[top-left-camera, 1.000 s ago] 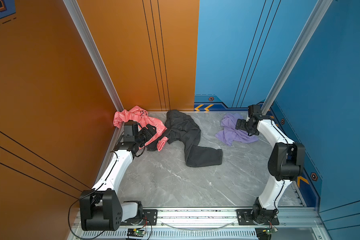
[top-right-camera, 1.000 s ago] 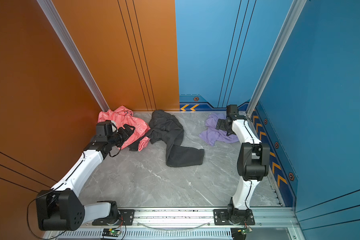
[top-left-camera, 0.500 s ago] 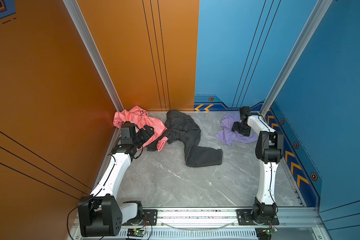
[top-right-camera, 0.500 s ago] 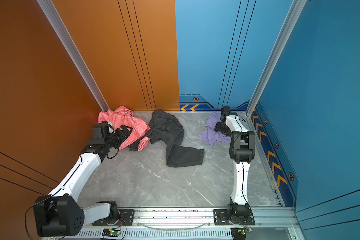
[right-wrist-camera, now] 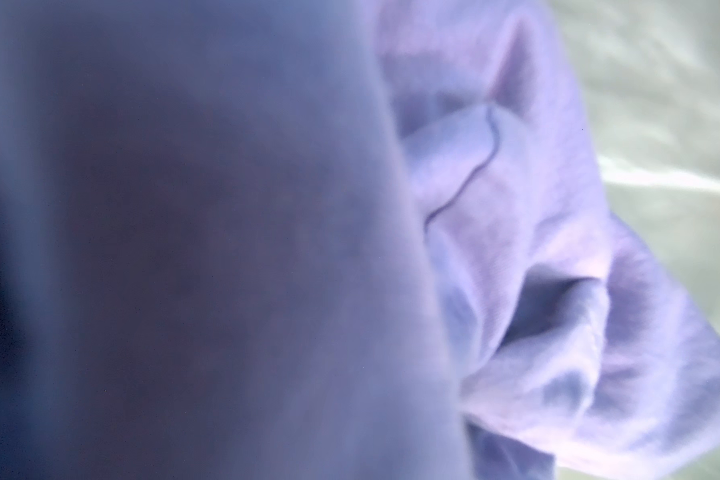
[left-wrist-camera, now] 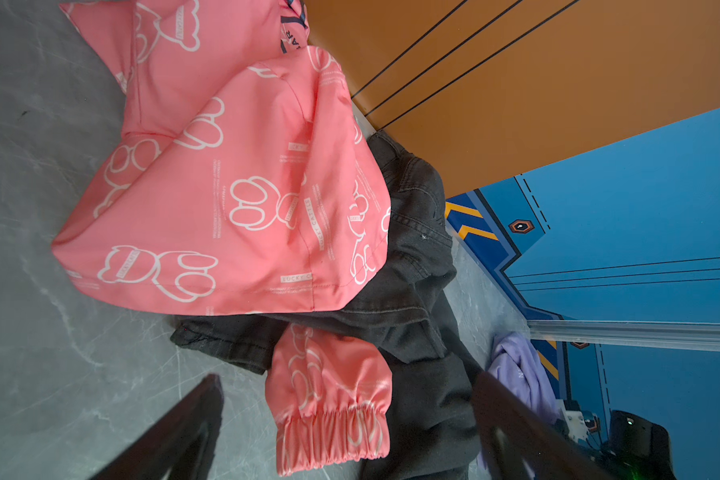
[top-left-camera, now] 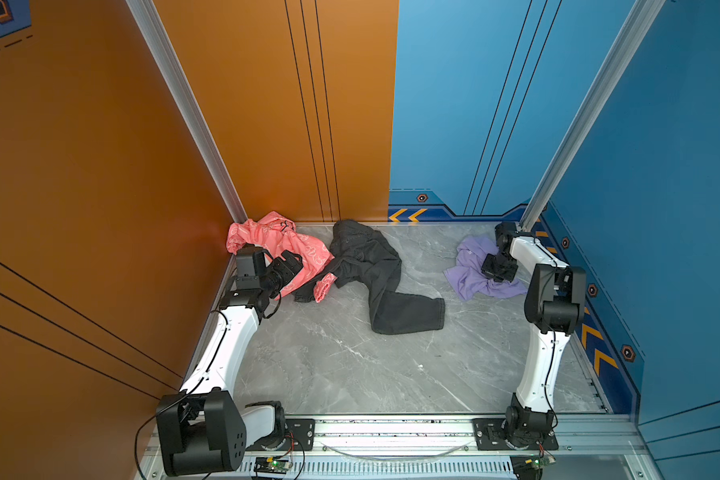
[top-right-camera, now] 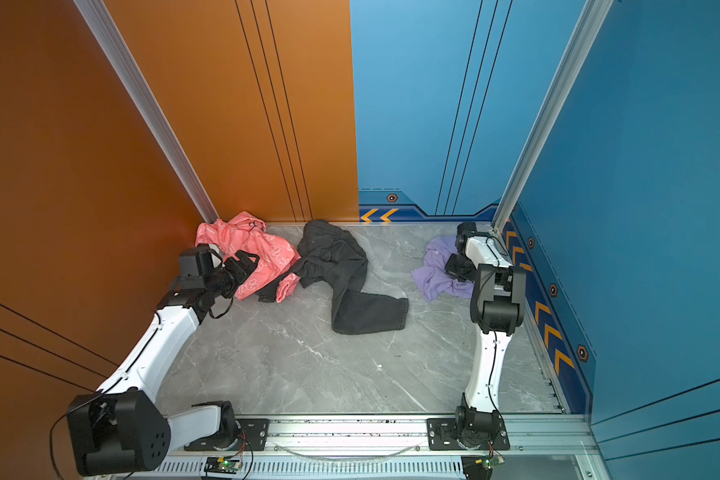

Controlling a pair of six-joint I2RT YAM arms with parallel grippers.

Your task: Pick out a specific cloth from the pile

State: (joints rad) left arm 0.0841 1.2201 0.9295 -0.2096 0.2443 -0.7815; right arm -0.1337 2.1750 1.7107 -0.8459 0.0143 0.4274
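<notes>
Three garments lie on the bench (top-left-camera: 350, 365). At ten o'clock the left jaws hang spread and empty near the coral-pink garment (top-left-camera: 262, 239), which overlaps the dark trousers (top-left-camera: 375, 266). At two o'clock, apart from them, the cloth (top-left-camera: 466, 274) lies crumpled under the right jaws; their grip I cannot tell.

On my feed both arms wear white link shells between bulky black joint housings: left arm (top-left-camera: 229, 345), right arm (top-left-camera: 537, 365). Thin black cables (top-left-camera: 137, 444) trail along the links. Each stands on a black base plate (top-left-camera: 485, 434) with bright screws, bolted to a silver rail (top-left-camera: 391, 428). The left end effector (top-left-camera: 292, 262) is mostly black.
</notes>
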